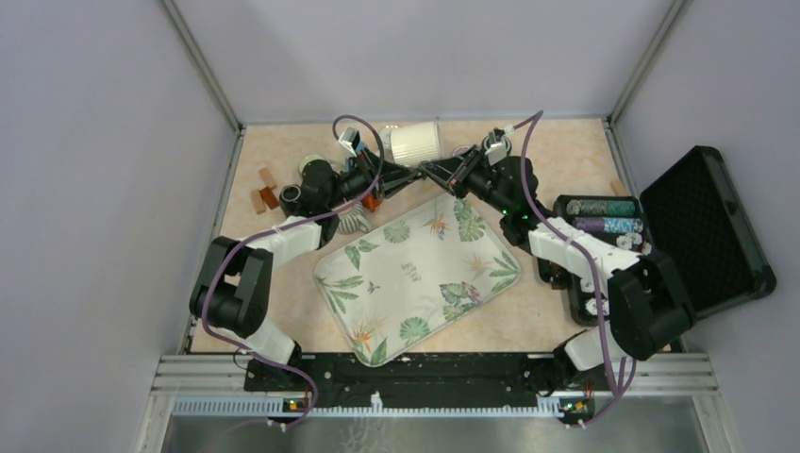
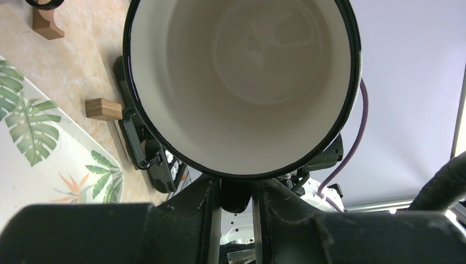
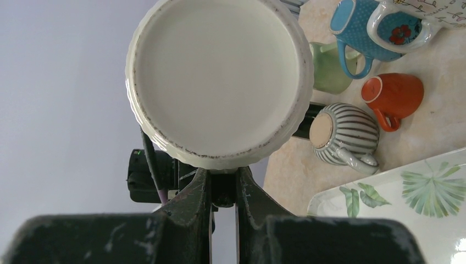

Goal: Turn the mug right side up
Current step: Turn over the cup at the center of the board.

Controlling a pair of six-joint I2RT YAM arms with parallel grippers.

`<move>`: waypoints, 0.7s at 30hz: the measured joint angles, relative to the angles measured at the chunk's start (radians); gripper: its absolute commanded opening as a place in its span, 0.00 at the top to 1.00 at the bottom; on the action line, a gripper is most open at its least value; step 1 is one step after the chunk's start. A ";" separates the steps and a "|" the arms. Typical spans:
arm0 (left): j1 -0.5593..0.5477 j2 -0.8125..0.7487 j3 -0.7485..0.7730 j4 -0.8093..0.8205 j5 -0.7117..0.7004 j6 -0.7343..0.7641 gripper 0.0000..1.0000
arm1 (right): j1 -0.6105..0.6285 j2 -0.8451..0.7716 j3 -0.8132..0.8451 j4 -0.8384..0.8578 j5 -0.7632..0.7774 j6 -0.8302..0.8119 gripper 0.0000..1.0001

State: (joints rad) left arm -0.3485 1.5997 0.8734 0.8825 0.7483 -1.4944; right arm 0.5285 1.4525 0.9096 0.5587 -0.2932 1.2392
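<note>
Marbled tabletop, white mug sideways, mouth facing left end effector

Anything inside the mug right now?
Nothing. The left wrist view looks straight into the mug: bare white walls and floor, with only faint marks. Its upper rim runs off the frame, but no part of the floor is covered.
</note>
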 measured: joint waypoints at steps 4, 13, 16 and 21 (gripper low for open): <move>0.001 0.000 0.000 0.000 0.001 0.000 1.00 | 0.000 0.000 0.000 0.000 0.000 0.000 1.00; 0.001 0.000 0.000 -0.005 0.004 0.001 1.00 | 0.000 0.000 -0.007 0.006 0.000 0.000 1.00; 0.001 0.000 0.000 -0.009 0.004 0.001 1.00 | 0.000 0.000 -0.007 0.006 0.000 -0.001 1.00; 0.001 0.000 0.000 -0.010 0.004 0.005 1.00 | 0.001 0.000 -0.008 0.006 0.002 -0.002 1.00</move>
State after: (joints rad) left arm -0.3477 1.6001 0.8734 0.8722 0.7521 -1.4899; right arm 0.5297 1.4525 0.9012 0.5652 -0.2909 1.2377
